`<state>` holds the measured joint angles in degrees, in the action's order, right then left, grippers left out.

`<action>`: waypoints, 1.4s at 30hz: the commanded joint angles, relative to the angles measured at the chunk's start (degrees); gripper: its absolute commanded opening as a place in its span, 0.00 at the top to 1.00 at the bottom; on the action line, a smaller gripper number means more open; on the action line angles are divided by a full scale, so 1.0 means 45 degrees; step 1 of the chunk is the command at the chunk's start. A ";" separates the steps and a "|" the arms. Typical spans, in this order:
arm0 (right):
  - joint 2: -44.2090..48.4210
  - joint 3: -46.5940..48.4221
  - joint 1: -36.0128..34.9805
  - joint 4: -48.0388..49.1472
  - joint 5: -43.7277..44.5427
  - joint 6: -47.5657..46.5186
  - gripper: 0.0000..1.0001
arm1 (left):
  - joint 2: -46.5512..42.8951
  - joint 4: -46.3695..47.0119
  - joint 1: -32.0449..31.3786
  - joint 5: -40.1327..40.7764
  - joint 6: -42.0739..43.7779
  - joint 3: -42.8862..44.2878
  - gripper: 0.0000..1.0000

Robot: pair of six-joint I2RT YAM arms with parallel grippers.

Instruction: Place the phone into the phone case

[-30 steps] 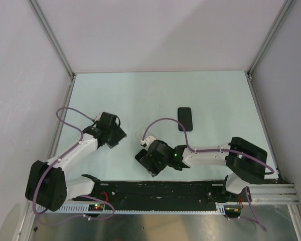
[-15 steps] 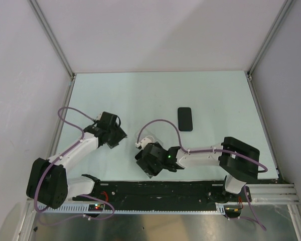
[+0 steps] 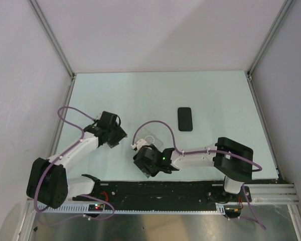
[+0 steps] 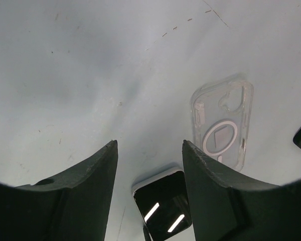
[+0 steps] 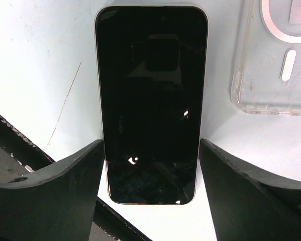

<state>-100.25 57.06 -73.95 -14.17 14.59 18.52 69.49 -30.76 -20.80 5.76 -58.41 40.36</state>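
The phone (image 5: 150, 100) lies flat, dark glossy screen up, with a pale rim. My right gripper (image 5: 151, 143) is open and straddles its near end, fingers close beside both long edges. The phone's other end (image 4: 163, 201) shows below my left gripper (image 4: 149, 145), which is open and holds nothing. The clear phone case (image 4: 223, 125), with a white ring, lies empty just beyond and beside the phone (image 5: 276, 60). From above, the case (image 3: 150, 134) sits to the right of the left gripper (image 3: 118, 136) and just behind the right gripper (image 3: 139, 159); there the phone is hidden under them.
A separate black phone-shaped slab (image 3: 184, 119) lies alone farther back on the pale table (image 3: 215, 100). The black rail (image 5: 20, 145) of the near edge runs right beside the phone. Grey walls enclose the table on three sides.
The right arm has swung left and slightly toward the near edge, carrying its gripper with it. The left arm, the case and the black slab have not moved.
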 commanded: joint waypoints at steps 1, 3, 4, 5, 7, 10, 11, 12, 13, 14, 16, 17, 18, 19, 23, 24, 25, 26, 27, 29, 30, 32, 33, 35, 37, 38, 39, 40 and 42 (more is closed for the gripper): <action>-0.0528 0.0242 -0.0070 -0.0602 0.0471 0.0038 0.26 | 0.0092 0.0047 0.0114 -0.0016 0.0270 0.0518 0.41; -0.0514 0.0248 -0.0011 -0.0645 0.0391 0.0003 0.34 | 0.0106 0.0056 0.0111 -0.0007 0.0291 0.0522 0.41; -0.0476 0.0259 0.0037 -0.0671 0.0342 0.0004 0.39 | 0.0105 0.0048 0.0120 0.0001 0.0298 0.0513 0.41; -0.0418 0.0264 0.0072 -0.0694 0.0269 -0.0015 0.43 | 0.0104 0.0053 0.0115 0.0005 0.0301 0.0518 0.41; -0.0257 0.0293 0.0166 -0.0736 0.0087 -0.0044 0.52 | 0.0123 0.0043 0.0121 -0.0021 0.0304 0.0522 0.41; 0.0024 0.0387 0.0321 -0.0854 -0.0114 -0.0075 0.61 | 0.0145 0.0045 0.0126 -0.0029 0.0305 0.0521 0.41; 0.0116 0.0446 0.0360 -0.0903 -0.0164 -0.0084 0.63 | 0.0144 0.0052 0.0128 -0.0020 0.0305 0.0522 0.41; 0.0239 0.0494 0.0399 -0.0976 -0.0209 -0.0098 0.63 | 0.0143 0.0055 0.0128 -0.0015 0.0305 0.0513 0.41; 0.0330 0.0538 0.0448 -0.1013 -0.0241 -0.0105 0.64 | 0.0143 0.0057 0.0119 -0.0022 0.0315 0.0518 0.41; 0.0454 0.0570 0.0492 -0.1051 -0.0296 -0.0128 0.64 | 0.0143 0.0048 0.0124 -0.0016 0.0319 0.0521 0.41; 0.0645 0.0618 0.0603 -0.1113 -0.0362 -0.0160 0.64 | 0.0143 0.0056 0.0128 -0.0012 0.0323 0.0513 0.41; 0.0728 0.0659 0.0667 -0.1150 -0.0386 -0.0176 0.64 | 0.0153 0.0048 0.0119 -0.0011 0.0324 0.0518 0.41; 0.0809 0.0679 0.0709 -0.1197 -0.0408 -0.0193 0.64 | 0.0148 0.0053 0.0114 -0.0030 0.0324 0.0521 0.41; 0.0889 0.0728 0.0759 -0.1250 -0.0428 -0.0211 0.64 | 0.0155 0.0056 0.0122 -0.0030 0.0334 0.0522 0.41; 0.1147 0.0868 0.0861 -0.1421 -0.0530 -0.0353 0.64 | 0.0190 0.0047 0.0119 -0.0025 0.0343 0.0502 0.41; 0.1194 0.0911 0.0884 -0.1430 -0.0568 -0.0389 0.65 | 0.0205 0.0053 0.0114 -0.0018 0.0353 0.0503 0.41; 0.1247 0.0952 0.0915 -0.1465 -0.0577 -0.0427 0.65 | 0.0194 0.0056 0.0122 -0.0014 0.0358 0.0503 0.41; 0.1284 0.1011 0.0940 -0.1482 -0.0601 -0.0455 0.65 | 0.0198 0.0048 0.0135 -0.0002 0.0361 0.0504 0.41; 0.1341 0.1051 0.0992 -0.1519 -0.0642 -0.0489 0.65 | 0.0190 0.0053 0.0142 -0.0006 0.0362 0.0494 0.41; 0.1394 0.1134 0.1074 -0.1562 -0.0727 -0.0573 0.65 | 0.0203 0.0053 0.0147 -0.0004 0.0363 0.0492 0.41; 0.1415 0.1180 0.1127 -0.1579 -0.0764 -0.0616 0.65 | 0.0202 0.0056 0.0148 -0.0007 0.0363 0.0498 0.41; 0.1427 0.1244 0.1186 -0.1616 -0.0835 -0.0702 0.65 | 0.0211 0.0068 0.0163 0.0000 0.0373 0.0488 0.41; 0.1432 0.1275 0.1213 -0.1636 -0.0828 -0.0749 0.65 | 0.0216 0.0054 0.0166 0.0005 0.0378 0.0476 0.41; 0.1451 0.1375 0.1291 -0.1665 -0.0827 -0.0823 0.65 | 0.0225 0.0043 0.0168 -0.0007 0.0382 0.0492 0.42; 0.1504 0.1454 0.1408 -0.1662 -0.0817 -0.0910 0.65 | 0.0212 0.0040 0.0202 -0.0014 0.0397 0.0501 0.41; 0.1529 0.1487 0.1519 -0.1668 -0.0819 -0.0961 0.65 | 0.0207 0.0050 0.0215 -0.0012 0.0400 0.0512 0.41; 0.1542 0.1542 0.1613 -0.1671 -0.0810 -0.1035 0.65 | 0.0214 0.0054 0.0211 -0.0021 0.0411 0.0518 0.41; 0.1548 0.1599 0.1768 -0.1653 -0.0805 -0.1101 0.65 | 0.0217 0.0047 0.0229 -0.0025 0.0416 0.0531 0.41; 0.1484 0.1745 0.2118 -0.1625 -0.0841 -0.1243 0.65 | 0.0244 0.0056 0.0242 -0.0029 0.0421 0.0540 0.41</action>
<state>-96.42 61.14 -66.96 -22.85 10.55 14.90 70.22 -30.79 -20.36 5.74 -57.93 40.62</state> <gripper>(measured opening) 0.740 0.588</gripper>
